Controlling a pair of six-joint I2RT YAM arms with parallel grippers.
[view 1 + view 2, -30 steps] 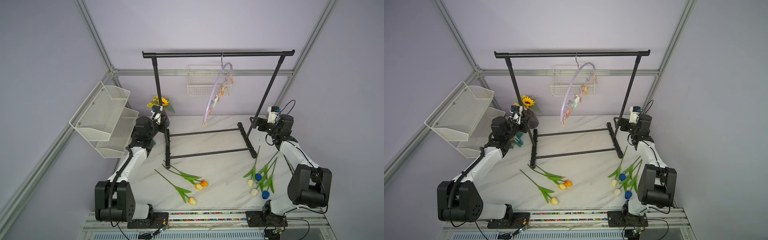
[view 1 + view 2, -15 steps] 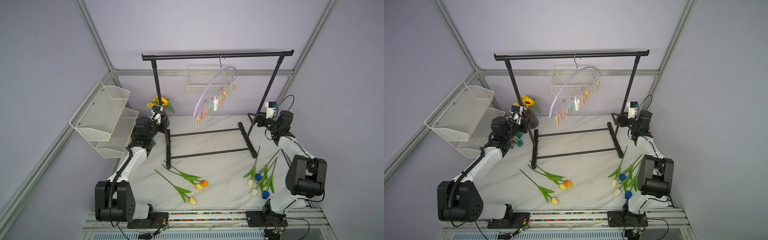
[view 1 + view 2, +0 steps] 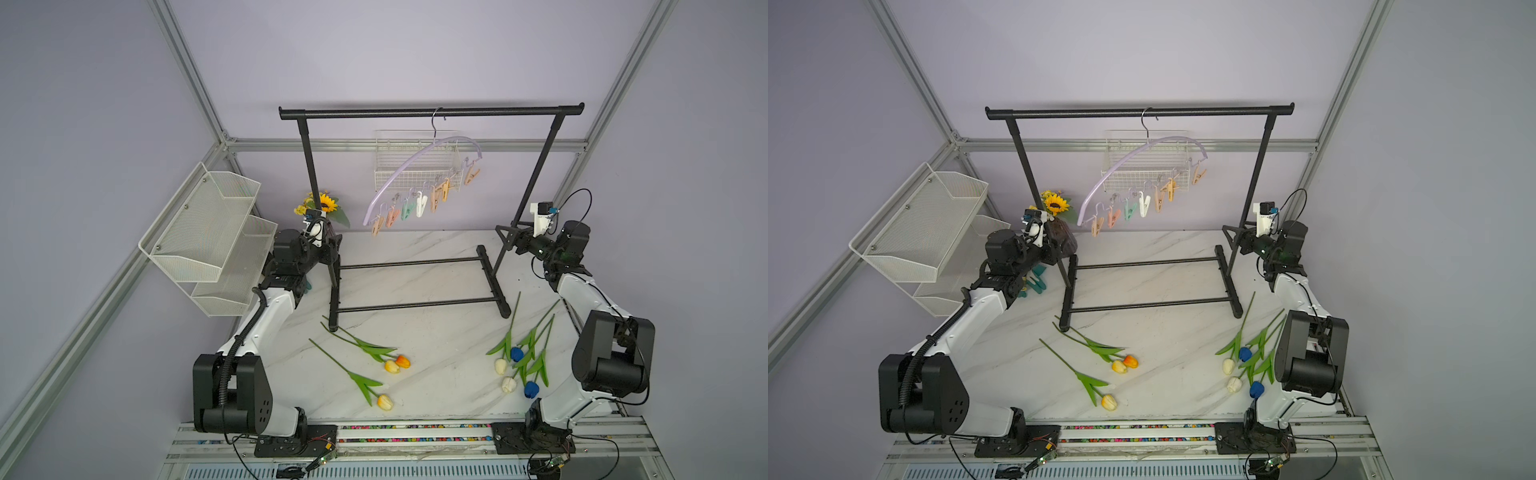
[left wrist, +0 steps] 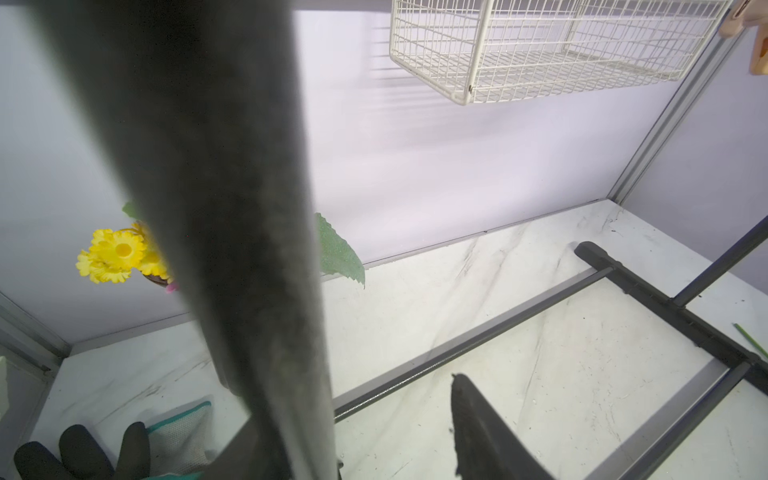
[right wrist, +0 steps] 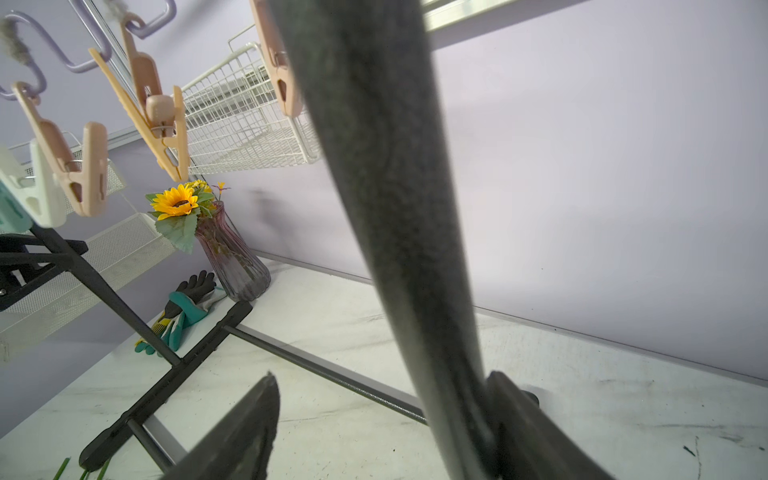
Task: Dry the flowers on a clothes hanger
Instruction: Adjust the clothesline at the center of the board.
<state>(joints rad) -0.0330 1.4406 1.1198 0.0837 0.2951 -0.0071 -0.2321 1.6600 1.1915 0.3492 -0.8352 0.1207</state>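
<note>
White marble worktop, lilac walls. Left hand wide around black rack post; right hand wide too, one finger touching other post. Clothes hanger hangs tilted above, between hands. Flowers lie flat in front of hands, none clipped. Likely steadying rack: squeeze both posts together, gently, so hanger does not swing.

Garment rack across the rear table, 2 low floor bars between its feet, clothes hanger slanting under the rail, flowers in 2 front clusters, bare marble between.
</note>
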